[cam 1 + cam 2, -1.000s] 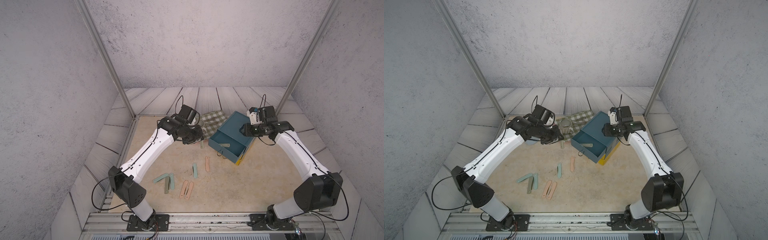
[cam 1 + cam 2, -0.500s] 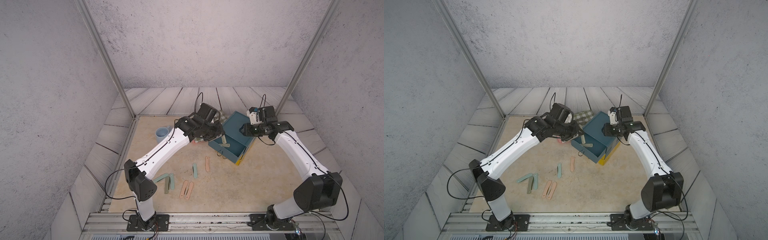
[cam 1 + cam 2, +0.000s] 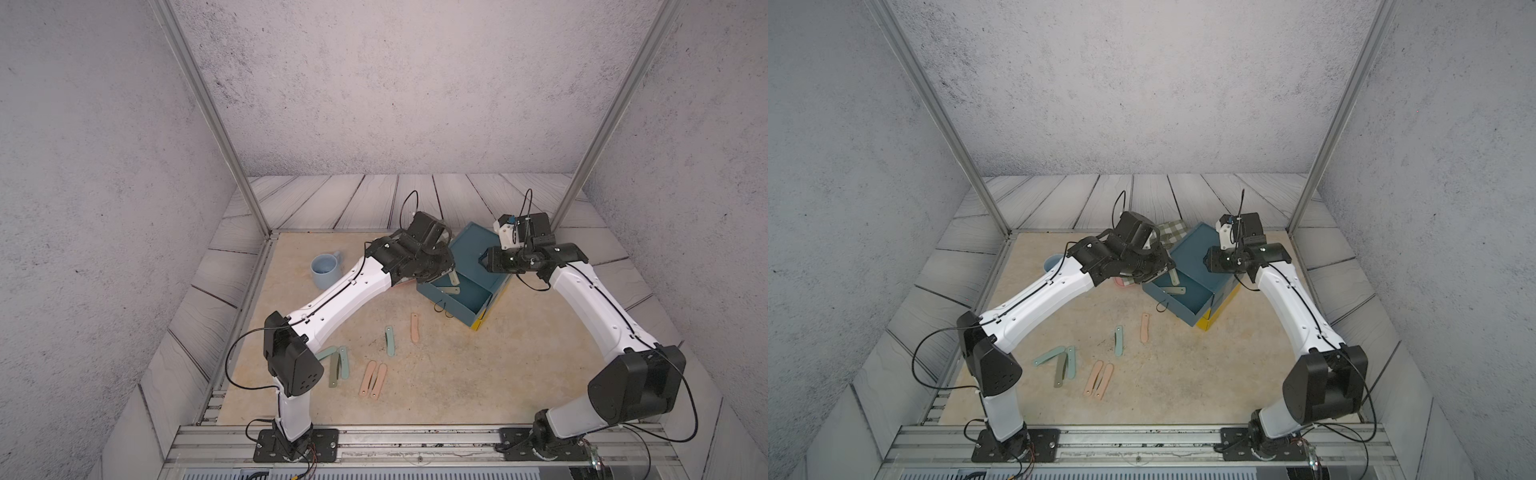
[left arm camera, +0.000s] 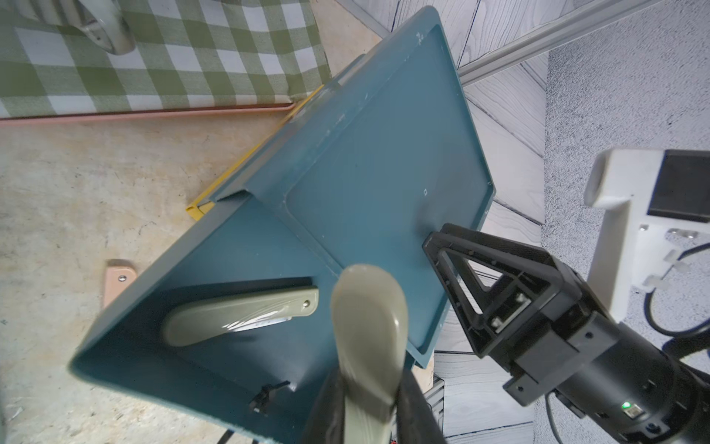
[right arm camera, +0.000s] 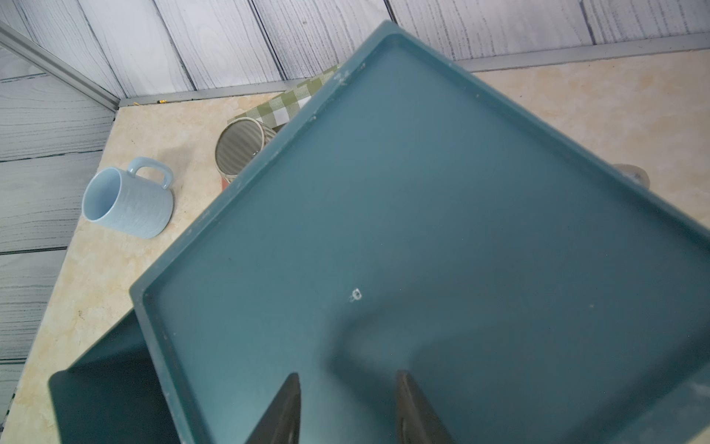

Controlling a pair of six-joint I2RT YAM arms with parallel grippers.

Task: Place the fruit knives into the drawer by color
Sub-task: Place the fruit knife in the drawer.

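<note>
left end effector [image 4: 369, 388] is clamping slim olive-grey folded fruit knife [image 4: 367, 319] by one end, hanging over open teal-blue drawer [image 3: 469, 301] right of centre in a top view | right end effector [image 5: 347, 403] is standing parted, empty | knife is seeming light, stiff, slick

In the left wrist view the olive-grey knife [image 4: 367, 334] clamped in the left hand [image 4: 369, 388] is blurred, and its near end and the hand's fingers [image 4: 417, 411] are cut off by the picture's edge. A peach knife [image 4: 120, 284] just beside the drawer [image 4: 376, 153] shows one end only, the rest behind its wall. In a top view the left arm [image 3: 1050, 299] covers most of the checked cloth [image 3: 1169, 232] behind the drawer. The striped cup [image 5: 240, 148] is half hidden by the drawer's top.
</note>
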